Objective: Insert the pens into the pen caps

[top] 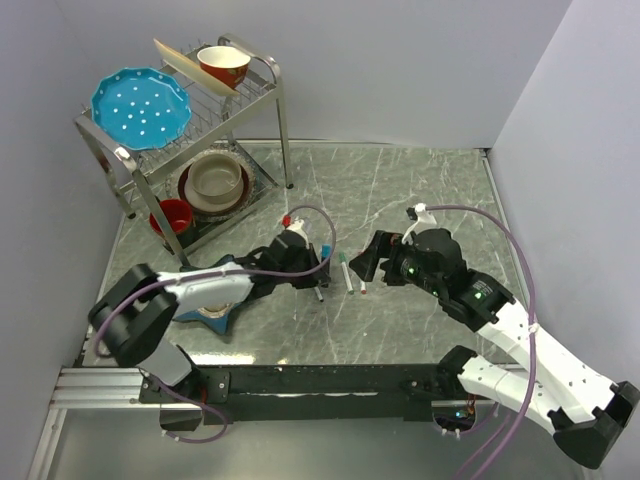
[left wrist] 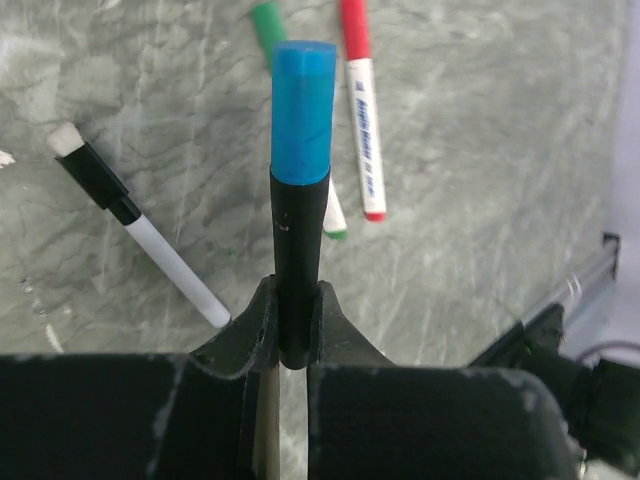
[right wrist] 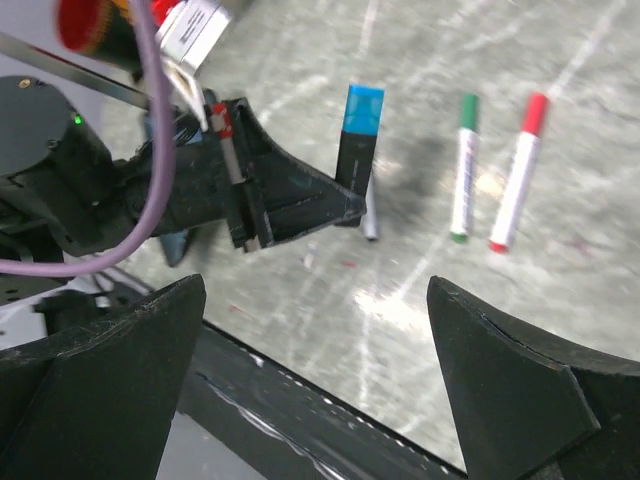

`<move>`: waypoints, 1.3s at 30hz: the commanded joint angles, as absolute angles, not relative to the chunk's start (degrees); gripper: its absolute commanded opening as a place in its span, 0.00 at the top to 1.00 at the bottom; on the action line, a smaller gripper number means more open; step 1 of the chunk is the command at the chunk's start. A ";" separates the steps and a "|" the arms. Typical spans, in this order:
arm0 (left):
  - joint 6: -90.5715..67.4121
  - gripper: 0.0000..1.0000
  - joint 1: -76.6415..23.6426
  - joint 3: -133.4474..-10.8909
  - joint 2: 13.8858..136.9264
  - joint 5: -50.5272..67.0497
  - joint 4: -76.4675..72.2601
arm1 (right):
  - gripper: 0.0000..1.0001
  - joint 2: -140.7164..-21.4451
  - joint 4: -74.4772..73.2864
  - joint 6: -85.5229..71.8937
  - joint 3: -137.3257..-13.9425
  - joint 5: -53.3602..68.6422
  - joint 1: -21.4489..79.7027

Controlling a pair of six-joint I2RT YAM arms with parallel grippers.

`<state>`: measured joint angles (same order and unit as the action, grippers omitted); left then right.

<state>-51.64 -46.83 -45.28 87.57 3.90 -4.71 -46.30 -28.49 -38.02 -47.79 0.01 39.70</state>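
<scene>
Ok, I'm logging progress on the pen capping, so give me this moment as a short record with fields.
left gripper: shut on dark pen, blue cap on its free end
right gripper: open, holding nothing
lying on table: green-capped pen and red-capped pen side by side; white pen with black end apart from them

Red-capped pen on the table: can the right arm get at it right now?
Likely yes. The right claw is open and empty, and the red-capped pen lies flat just ahead with nothing over it. The green-capped pen lies close beside it, so space is tight.
</scene>
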 commanded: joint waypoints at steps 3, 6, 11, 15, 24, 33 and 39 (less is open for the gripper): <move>-60.20 0.91 -48.78 -50.80 92.80 -3.86 -2.73 | 0.00 -43.16 -33.05 -36.83 -49.66 -5.09 39.55; -61.61 0.81 -49.57 -52.38 94.91 -5.18 -0.53 | 0.00 -41.14 -33.05 -36.83 -48.69 -6.59 39.46; -63.72 0.74 -50.01 -52.82 95.80 -5.72 1.58 | 0.00 -39.64 -34.89 -36.83 -49.13 -8.26 39.38; -63.02 0.59 -50.62 -53.17 92.21 -6.42 2.11 | 0.00 -39.38 -35.24 -37.09 -49.75 -8.88 39.46; -50.02 0.00 -50.54 -57.22 76.83 -11.33 7.29 | 0.00 -38.85 -33.05 -38.76 -49.92 -10.11 39.46; -36.40 0.01 -50.62 -51.78 55.21 -7.03 4.40 | 0.00 -34.90 -28.31 -37.97 -48.52 -10.29 39.55; -31.47 0.01 -50.54 -45.54 42.55 -5.71 0.45 | 0.00 -33.05 -24.00 -37.18 -48.08 -7.91 39.46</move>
<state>-37.10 -50.37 -49.06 47.72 -7.35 4.16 -34.33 -29.63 -37.82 -47.72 -8.49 39.70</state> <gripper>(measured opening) 0.994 0.999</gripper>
